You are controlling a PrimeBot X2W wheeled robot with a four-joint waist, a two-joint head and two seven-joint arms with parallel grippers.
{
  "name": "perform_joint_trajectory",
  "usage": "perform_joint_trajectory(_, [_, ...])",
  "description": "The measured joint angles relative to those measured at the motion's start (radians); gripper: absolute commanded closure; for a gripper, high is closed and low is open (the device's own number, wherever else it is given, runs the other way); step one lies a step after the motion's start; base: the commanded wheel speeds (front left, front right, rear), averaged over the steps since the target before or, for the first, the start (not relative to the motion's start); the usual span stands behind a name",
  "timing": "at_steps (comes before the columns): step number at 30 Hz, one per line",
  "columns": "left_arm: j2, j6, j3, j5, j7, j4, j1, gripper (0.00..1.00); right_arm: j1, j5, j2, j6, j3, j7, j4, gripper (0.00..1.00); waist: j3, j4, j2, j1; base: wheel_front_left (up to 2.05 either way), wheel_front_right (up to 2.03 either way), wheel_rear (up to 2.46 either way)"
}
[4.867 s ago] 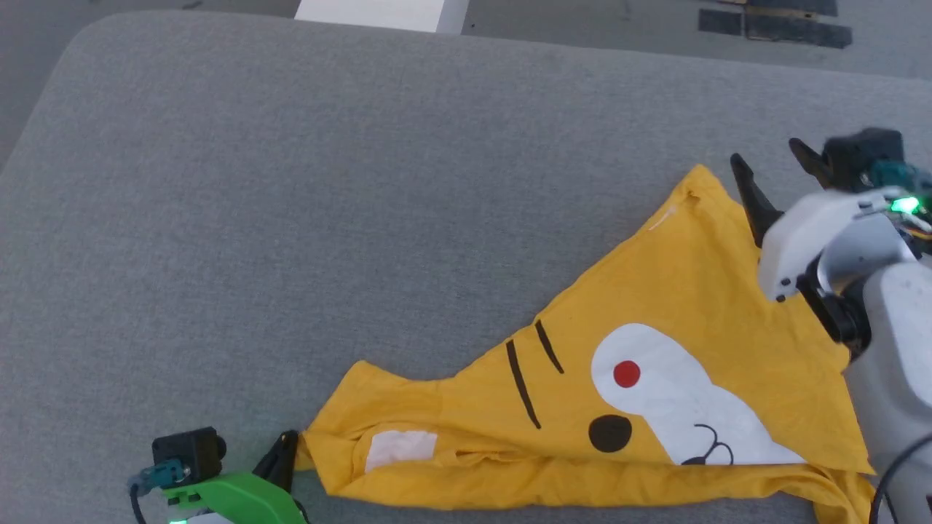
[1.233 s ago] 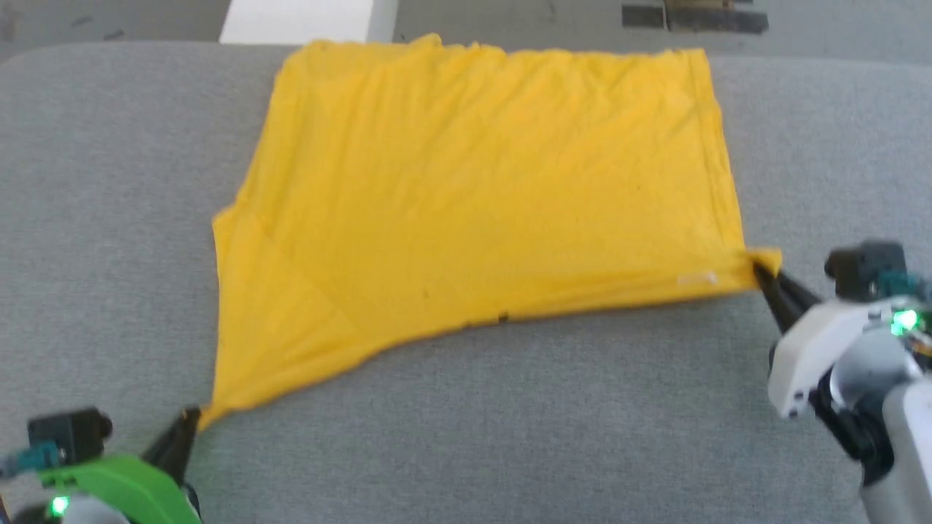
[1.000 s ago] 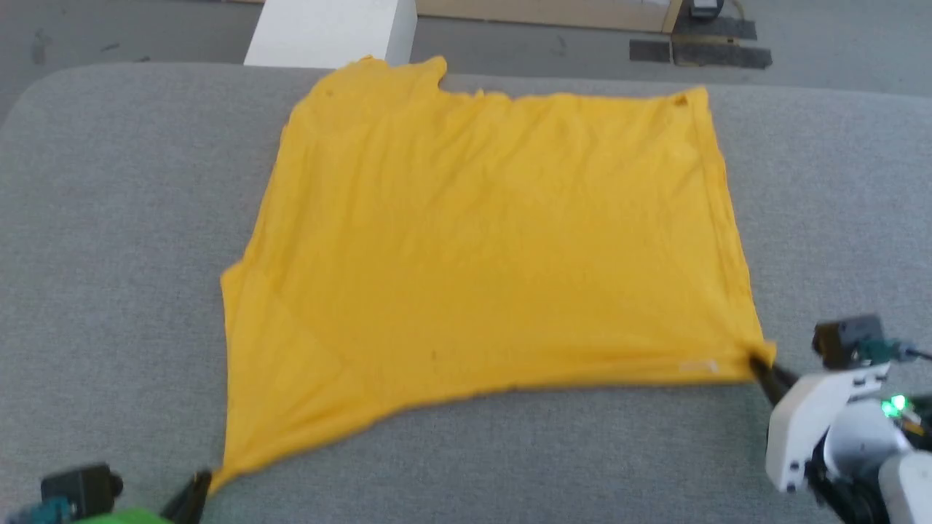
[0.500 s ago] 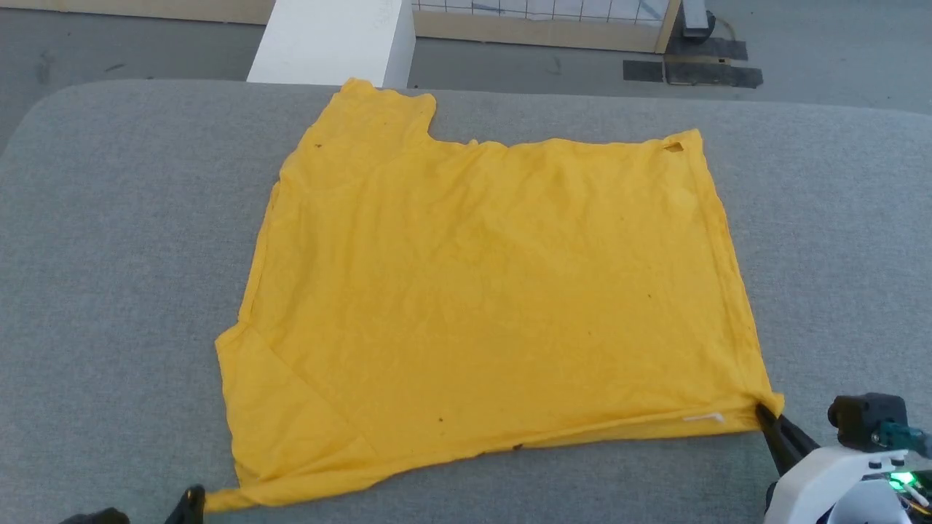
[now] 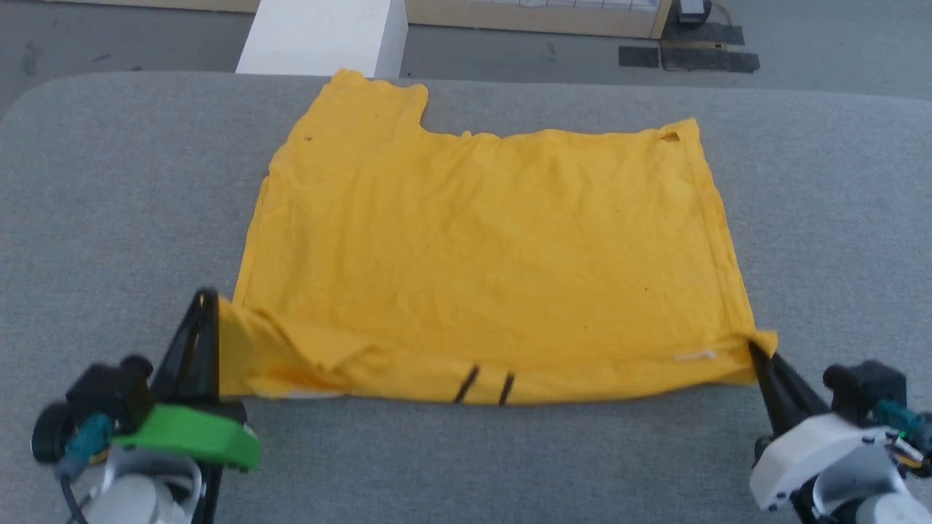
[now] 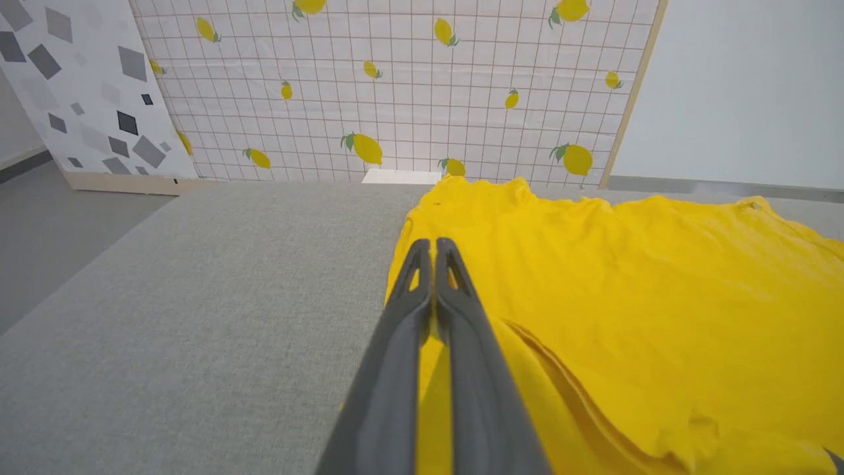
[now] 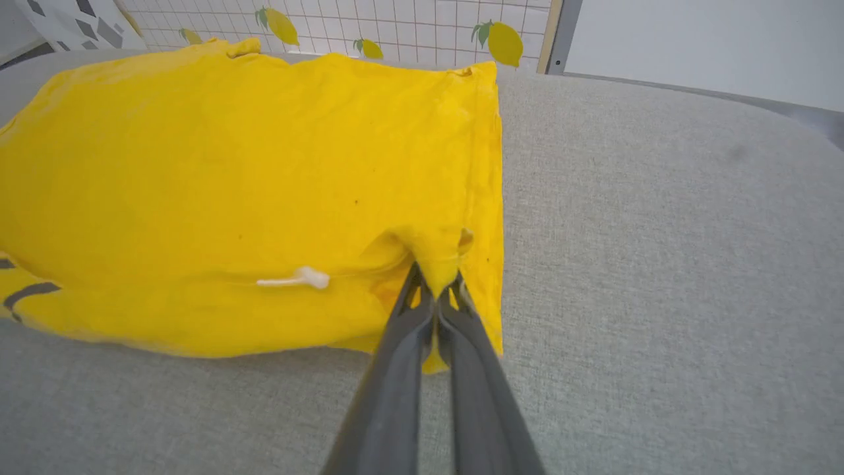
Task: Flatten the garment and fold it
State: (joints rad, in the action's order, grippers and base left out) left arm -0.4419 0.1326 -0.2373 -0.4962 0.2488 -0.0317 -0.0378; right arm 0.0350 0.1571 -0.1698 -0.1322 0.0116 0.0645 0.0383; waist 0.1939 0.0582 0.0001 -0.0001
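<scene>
Grey table [image 5: 109, 182]: garment [image 5: 480, 240] is spread ahead, near corners clamped by L gripper [image 5: 207, 297] & R gripper [image 5: 753, 349]; near edge prob. doubled.

I see the garment [image 5: 495, 247] spread plain yellow on the grey counter [image 5: 109, 182], its near edge raised and rolled under, with two black lines [image 5: 484, 386] showing there. My left gripper [image 5: 209, 300] pinches the near-left corner, fingers closed. My right gripper [image 5: 754, 351] pinches the near-right corner likewise. A white block [image 5: 320, 36] stands beyond the far edge.
</scene>
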Motion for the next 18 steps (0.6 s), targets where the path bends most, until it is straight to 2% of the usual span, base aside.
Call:
perform_joint_trajectory(3, [-0.018,-0.025,-0.009,0.021,-0.014,0.024,-0.102,1.0,-0.06,0.0,-0.019,0.0,0.0,0.014,0.0,1.0,0.02,-0.004,0.0,0.0,0.0,0.0,0.0])
perform_joint_trajectory(4, [-0.035,-0.049,-0.017,0.029,-0.048,0.06,-0.197,1.0,-0.118,0.0,-0.032,0.0,0.0,0.035,0.004,1.0,0.043,-0.008,0.0,0.0,0.0,0.0,0.0])
perform_joint_trajectory(13, [-0.067,-0.113,-0.04,0.019,-0.173,0.228,-0.407,1.0,-0.271,0.014,-0.049,0.0,-0.015,0.154,0.061,1.0,0.133,-0.027,0.0,0.0001,0.0,0.0,0.0])
perform_joint_trajectory(18, [-0.095,-0.163,-0.066,-0.021,-0.345,0.395,-0.482,1.0,-0.373,0.064,-0.058,0.0,-0.04,0.304,0.103,1.0,0.196,-0.041,0.0,0.0002,0.0,0.0,0.0])
